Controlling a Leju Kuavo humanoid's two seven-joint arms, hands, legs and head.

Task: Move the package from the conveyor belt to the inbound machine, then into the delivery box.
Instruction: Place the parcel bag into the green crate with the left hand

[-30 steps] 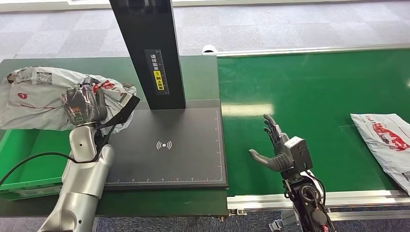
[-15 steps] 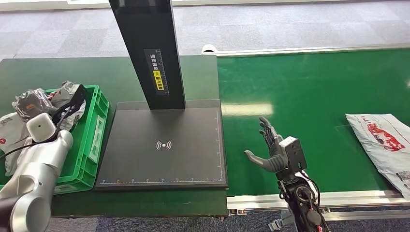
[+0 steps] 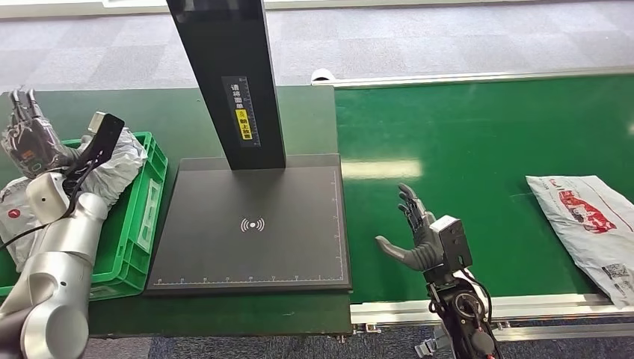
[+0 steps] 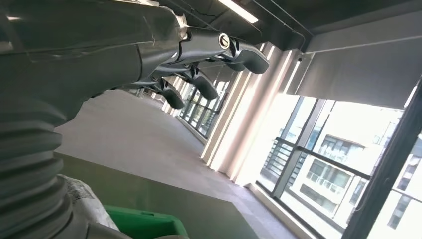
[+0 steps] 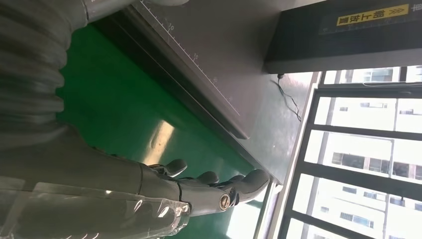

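Risk comes first from the grey package in the green delivery box: it lies heaped high at the far end of the crate, partly over the rim, so it may slide out if the withdrawing arm or its cable brushes it. A second risk, in my judgement, is the next package on the conveyor belt; it is thin and slippery-looking, and it lies well apart from the waiting hand, near the belt's right edge, so a reach there could catch only loose film.

Nearest to the robot, the right hand hovers above the near part of the belt, just beside the scanning plate of the inbound machine. Its fingers are spread wide and the thumb stands out; it holds nothing and touches nothing. The right wrist view shows the same straight fingers above the green surface.

Farther away on the left, the left hand is raised above the far corner of the crate, fingers apart and pointing up, with nothing in it. The left wrist view shows its fingers extended in free air.
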